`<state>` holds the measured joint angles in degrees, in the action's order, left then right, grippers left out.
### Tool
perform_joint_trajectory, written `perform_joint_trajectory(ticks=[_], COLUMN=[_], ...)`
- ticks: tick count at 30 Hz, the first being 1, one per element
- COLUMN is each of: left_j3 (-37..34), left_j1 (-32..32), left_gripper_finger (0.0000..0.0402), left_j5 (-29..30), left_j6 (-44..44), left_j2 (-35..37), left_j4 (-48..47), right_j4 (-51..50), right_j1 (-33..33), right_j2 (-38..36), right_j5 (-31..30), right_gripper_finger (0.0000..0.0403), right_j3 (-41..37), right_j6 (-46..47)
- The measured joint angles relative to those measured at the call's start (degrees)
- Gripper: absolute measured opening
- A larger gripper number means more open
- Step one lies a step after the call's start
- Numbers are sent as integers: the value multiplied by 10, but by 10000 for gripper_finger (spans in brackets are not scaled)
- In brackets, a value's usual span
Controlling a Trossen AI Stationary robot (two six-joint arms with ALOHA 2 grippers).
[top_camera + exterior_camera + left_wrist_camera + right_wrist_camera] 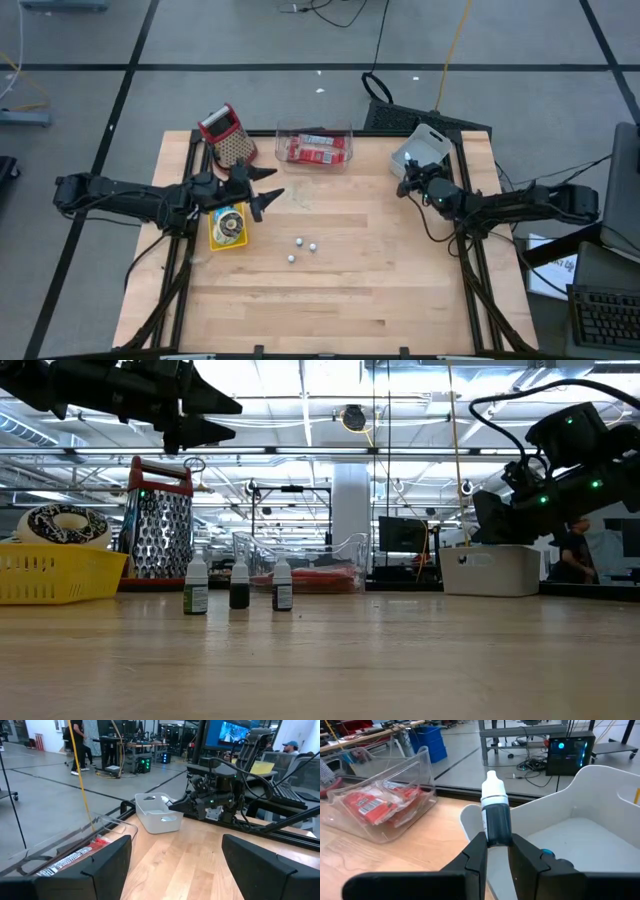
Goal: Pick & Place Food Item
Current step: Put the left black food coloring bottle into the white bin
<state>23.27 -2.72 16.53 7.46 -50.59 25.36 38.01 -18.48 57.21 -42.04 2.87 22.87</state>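
My right gripper is shut on a small dropper bottle with dark liquid and a white cap, just over the white bin at the table's far right. A blue-capped item lies in the bin. Three more small bottles stand on their bases mid-table. My left gripper stands open and raised above the table at the left, next to a yellow basket holding a donut. My right gripper pinches the bottle's lower body between its two fingers, which come in about level from the table's right side. The bottle stands upright, cap up, lifted clear of the table over the bin.
A clear tub of red packets sits at the far middle, with a red-handled metal grater to its left. Bare wood fills the near half of the table.
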Motion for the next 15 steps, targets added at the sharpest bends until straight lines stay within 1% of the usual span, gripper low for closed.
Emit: perform_joint_trajectory(ticks=[7,15], left_j3=[0,0], left_j1=[0,0], left_gripper_finger=[317,306], left_j5=[0,0], left_j6=[4,9], left_j2=[0,0], left_j4=[0,0], right_j4=[-2,-1], right_j1=[0,0], right_j2=[0,0], right_j5=[-1,-1], right_gripper_finger=[54,113], right_j3=[0,-1], right_j6=[0,-1])
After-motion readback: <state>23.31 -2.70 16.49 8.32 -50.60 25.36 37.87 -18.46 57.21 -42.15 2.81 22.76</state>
